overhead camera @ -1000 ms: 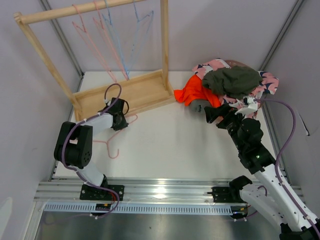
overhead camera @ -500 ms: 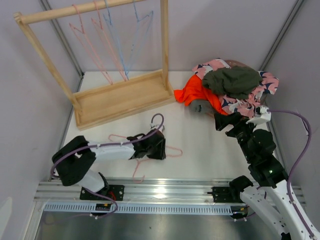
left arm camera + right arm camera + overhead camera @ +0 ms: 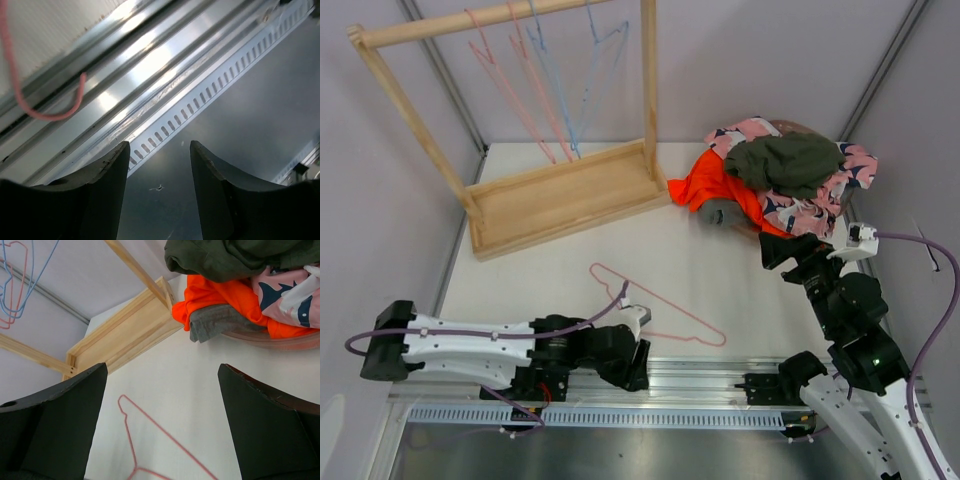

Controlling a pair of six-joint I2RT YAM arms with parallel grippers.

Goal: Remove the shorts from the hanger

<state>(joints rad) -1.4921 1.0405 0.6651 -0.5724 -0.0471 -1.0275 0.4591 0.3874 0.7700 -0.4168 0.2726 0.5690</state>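
4 colours of cloth show from the top external camera in the heap of shorts (image 3: pixel 785 180) at the far right of the table (image 3: pixel 720 290): an olive pair (image 3: pixel 790 160) on top, a pink patterned pair (image 3: pixel 825 205) under it, orange fabric (image 3: pixel 715 185) spilling left and a grey pair (image 3: pixel 725 213) at the near edge. 1 pink hanger (image 3: pixel 660 305) lies bare on the table, well apart from the heap. The other hangers (image 3: pixel 540 70) dangle empty from the wooden rack (image 3: pixel 560 190), so the task looks far from finished. The left gripper (image 3: pixel 635 365) sits low over the metal rail (image 3: pixel 720 375) at the near edge, and the right gripper (image 3: pixel 775 250) hovers just short of the heap. From the left wrist, the jaws stand moderately apart with nothing between them, above the rail, with only the hanger's hook in sight. From the right wrist, the jaws are spread wide and empty, facing the heap, which rests in a brownish rim (image 3: pixel 270 337). The shorts should handle as light, limp cloth that bunches and drags its neighbours, so a pinch on a waistband or a raised fold suits best
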